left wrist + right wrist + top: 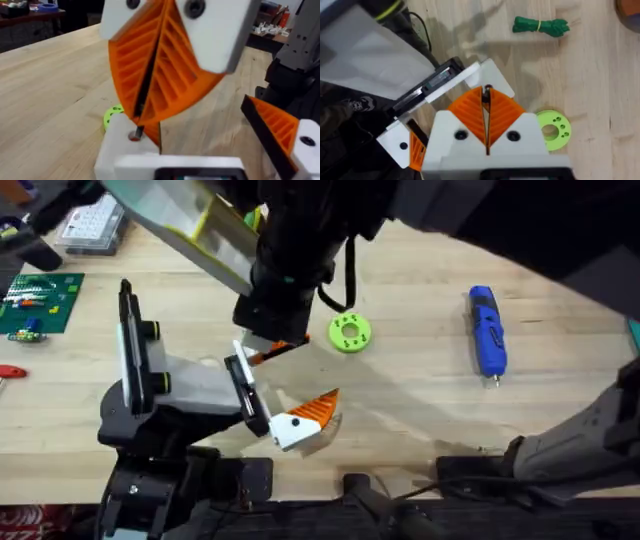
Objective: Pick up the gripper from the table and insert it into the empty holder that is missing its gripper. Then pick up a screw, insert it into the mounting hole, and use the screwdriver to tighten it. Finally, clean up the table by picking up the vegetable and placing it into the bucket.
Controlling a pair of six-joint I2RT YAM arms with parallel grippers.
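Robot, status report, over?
Right claw shut on the screw. Screw tip at the gripper's mounting hole. Screwdriver lies apart on table. Green ring nearby, not blocking.

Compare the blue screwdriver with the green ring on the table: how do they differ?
The screwdriver is blue; the green ring is bright green. The screwdriver is long and pen-shaped with a metal bit; the ring is a flat round disc with a hole. The screwdriver lies far right; the ring sits mid-table. Both lie flat on the wooden table.

Matt wooden table [420, 405], glossy blue plastic screwdriver [487, 330], ribbed orange claw pads [150, 70]
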